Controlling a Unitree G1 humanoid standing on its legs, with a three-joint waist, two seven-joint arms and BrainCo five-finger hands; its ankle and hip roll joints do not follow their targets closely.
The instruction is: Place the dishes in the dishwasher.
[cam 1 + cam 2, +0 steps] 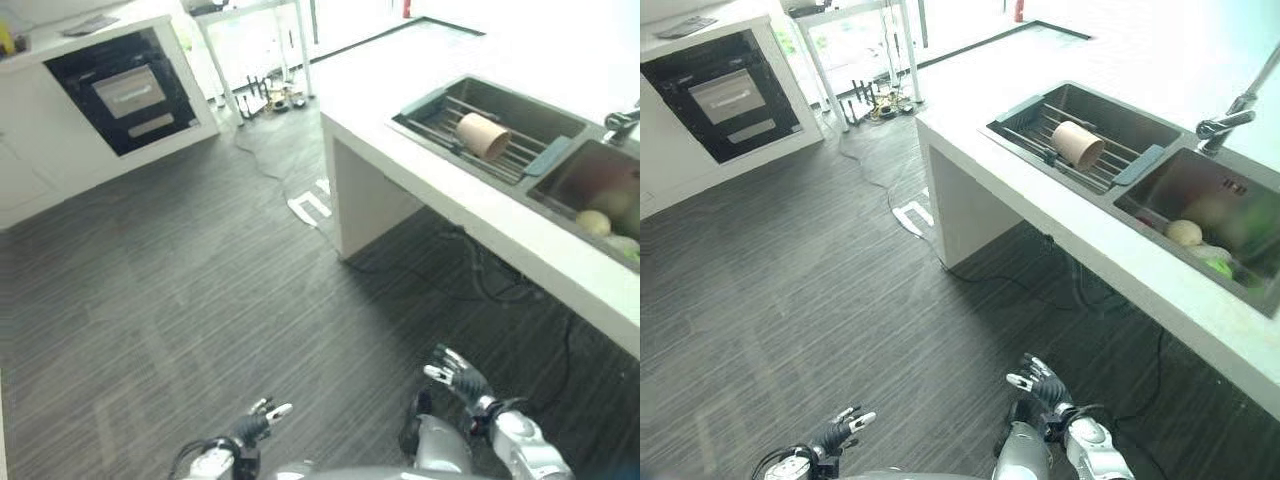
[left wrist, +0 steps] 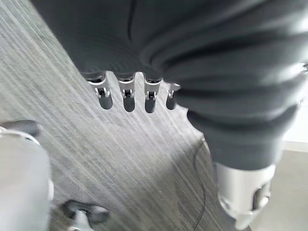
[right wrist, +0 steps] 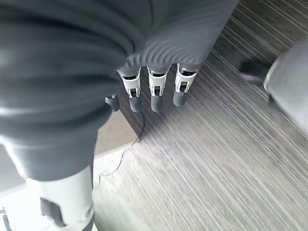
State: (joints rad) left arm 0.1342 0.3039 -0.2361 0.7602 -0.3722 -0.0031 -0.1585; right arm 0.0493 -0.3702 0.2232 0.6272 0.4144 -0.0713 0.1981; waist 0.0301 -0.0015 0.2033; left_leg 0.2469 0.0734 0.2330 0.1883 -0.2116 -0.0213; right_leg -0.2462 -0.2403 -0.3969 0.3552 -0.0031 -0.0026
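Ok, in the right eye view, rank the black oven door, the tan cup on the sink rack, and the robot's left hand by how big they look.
1. Black oven door, clearly largest.
2. Tan cup.
3. Left hand, open over the floor. It looks close to the cup in size and sits nearer the camera, so that order is unsure.

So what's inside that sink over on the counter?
The sink's left basin holds a wire rack with a tan cup lying on its side. The right basin holds a pale round item and something green; its near wall hides the rest.
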